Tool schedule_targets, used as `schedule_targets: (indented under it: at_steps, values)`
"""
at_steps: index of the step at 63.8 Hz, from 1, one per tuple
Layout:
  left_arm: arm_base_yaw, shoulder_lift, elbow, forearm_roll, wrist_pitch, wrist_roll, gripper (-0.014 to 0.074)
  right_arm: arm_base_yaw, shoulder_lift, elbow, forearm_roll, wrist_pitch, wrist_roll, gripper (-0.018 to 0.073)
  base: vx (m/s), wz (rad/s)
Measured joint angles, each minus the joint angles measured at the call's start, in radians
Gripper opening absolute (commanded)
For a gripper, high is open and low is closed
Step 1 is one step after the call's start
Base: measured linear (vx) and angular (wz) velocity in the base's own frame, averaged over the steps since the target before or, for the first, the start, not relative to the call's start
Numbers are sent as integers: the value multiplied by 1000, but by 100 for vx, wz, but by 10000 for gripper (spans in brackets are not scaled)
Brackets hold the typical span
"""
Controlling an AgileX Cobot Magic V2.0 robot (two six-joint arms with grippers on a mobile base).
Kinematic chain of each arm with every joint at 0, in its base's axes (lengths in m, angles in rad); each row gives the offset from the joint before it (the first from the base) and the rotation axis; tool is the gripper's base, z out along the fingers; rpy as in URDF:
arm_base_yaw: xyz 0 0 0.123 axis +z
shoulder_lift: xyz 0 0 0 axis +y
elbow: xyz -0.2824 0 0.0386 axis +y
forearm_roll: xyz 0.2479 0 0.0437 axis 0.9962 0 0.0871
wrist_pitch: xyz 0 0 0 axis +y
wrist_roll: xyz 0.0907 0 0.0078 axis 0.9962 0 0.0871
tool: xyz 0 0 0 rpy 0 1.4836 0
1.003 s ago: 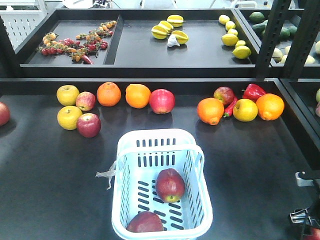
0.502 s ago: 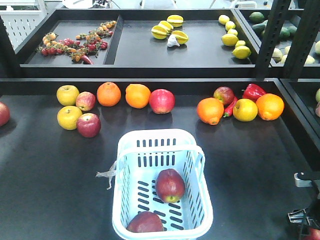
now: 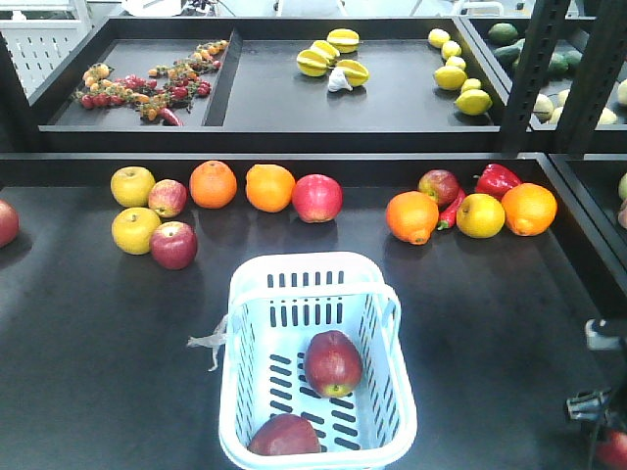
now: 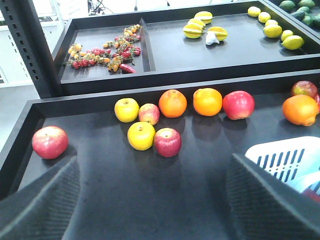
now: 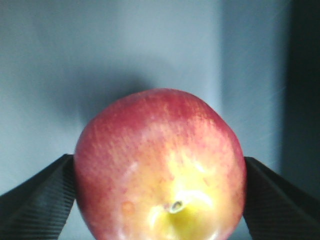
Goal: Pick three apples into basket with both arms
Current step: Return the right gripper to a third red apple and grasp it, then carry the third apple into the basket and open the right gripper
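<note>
Your right gripper (image 5: 160,200) is clamped on the third apple (image 5: 160,167) and has risen slightly, right of the basket (image 3: 318,274), not over it. Two apples (image 3: 333,362) lie inside. Your left gripper (image 4: 150,200) stands spread, empty, left of the basket.

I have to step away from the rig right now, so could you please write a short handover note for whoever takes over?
Right gripper: shut on the third apple, at the lower right edge of the front view, off to the right of the basket.
Left gripper: open, holding nothing, above the table left of the basket.
Done: two apples lie in the basket, one mid-floor, one at the near wall.
Left: carry the held apple over the basket and release it.
</note>
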Motion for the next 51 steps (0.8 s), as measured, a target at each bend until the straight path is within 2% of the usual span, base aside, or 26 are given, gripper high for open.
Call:
schedule_targets:
  at_steps: [15,28,35,51]
  values:
    - [0,0,0,0,0,0,569,3,-168,3,54,21,1,277,0,0]
    - [0,0,0,0,0,0,569,3,-343,8,182,54,-50,277,0,0]
    - [0,0,0,0,0,0,569,3,-447,8,305,99,-148,277,0,0]
    - [0,0,0,0,0,0,569,3,-671,43,674,227,-513,277,0,0]
